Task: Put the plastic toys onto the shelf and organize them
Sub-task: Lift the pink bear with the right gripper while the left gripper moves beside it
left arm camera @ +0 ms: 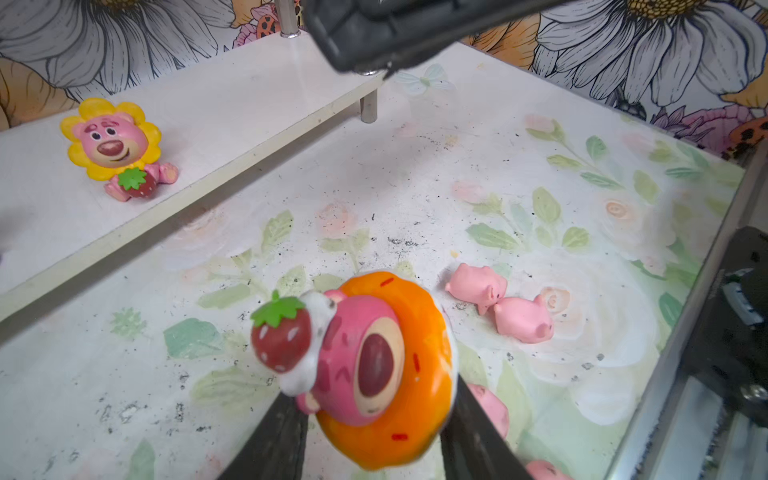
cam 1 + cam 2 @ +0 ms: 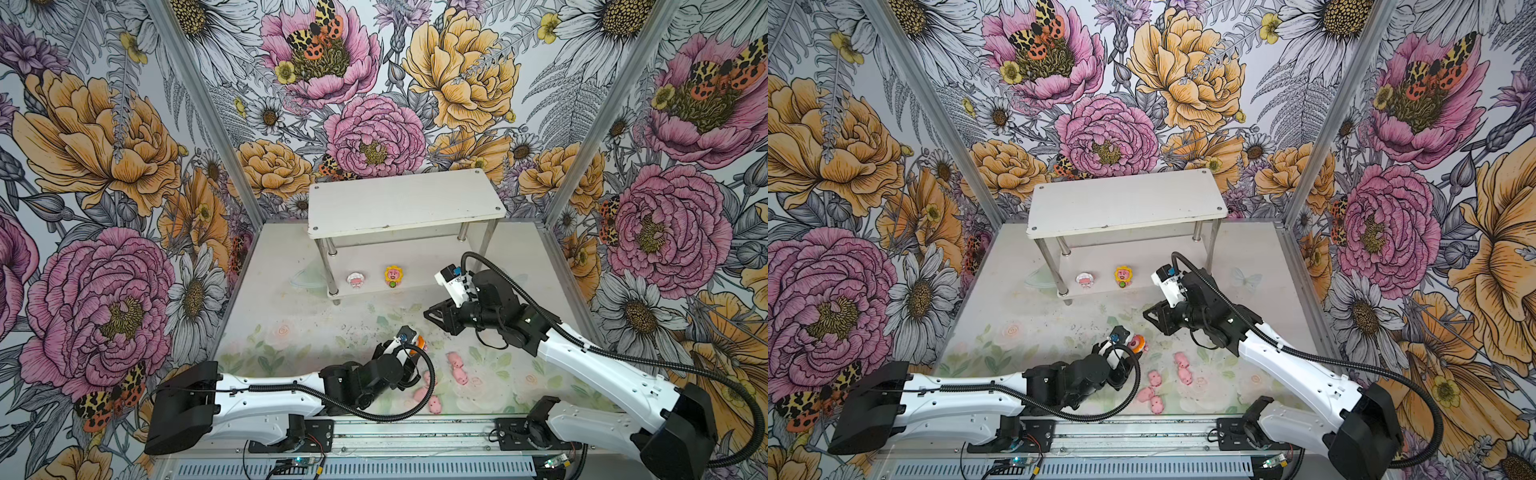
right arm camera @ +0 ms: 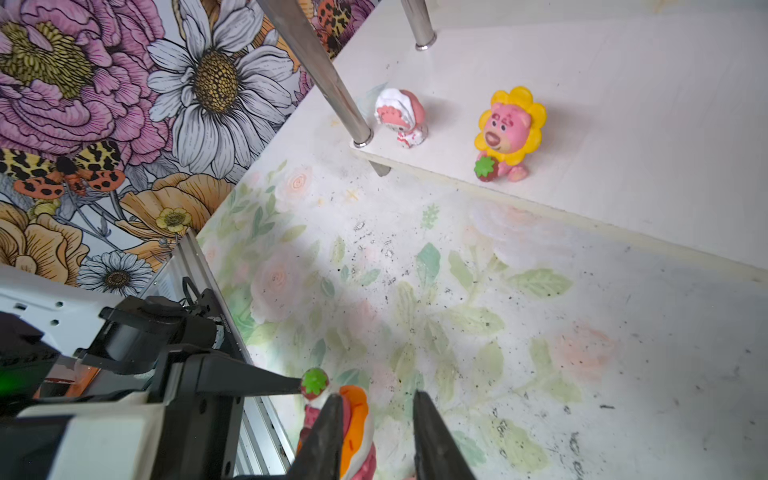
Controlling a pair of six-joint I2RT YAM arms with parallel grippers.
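Observation:
My left gripper (image 1: 374, 399) is shut on the orange pig-faced figure (image 1: 386, 365), which has a strawberry on its head and hangs just above the floral mat in both top views (image 2: 420, 343) (image 2: 1137, 343). My right gripper (image 3: 376, 397) stands open and empty close beside it (image 2: 428, 313); the orange figure (image 3: 357, 411) sits behind one finger. The white two-tier shelf (image 2: 399, 203) stands at the back. On its lower tier stand the white-hooded figure (image 2: 355, 280) (image 3: 401, 116) and the yellow sunflower figure (image 2: 393, 276) (image 1: 114, 145). Several tiny pink pigs (image 2: 457, 368) (image 2: 1152, 390) (image 1: 498, 303) lie on the mat.
Flower-printed walls close in the back and both sides. A metal rail (image 2: 415, 432) with both arm bases runs along the front edge. Shiny shelf legs (image 3: 328, 79) stand near the figures. The shelf's top tier (image 2: 1125, 208) is bare.

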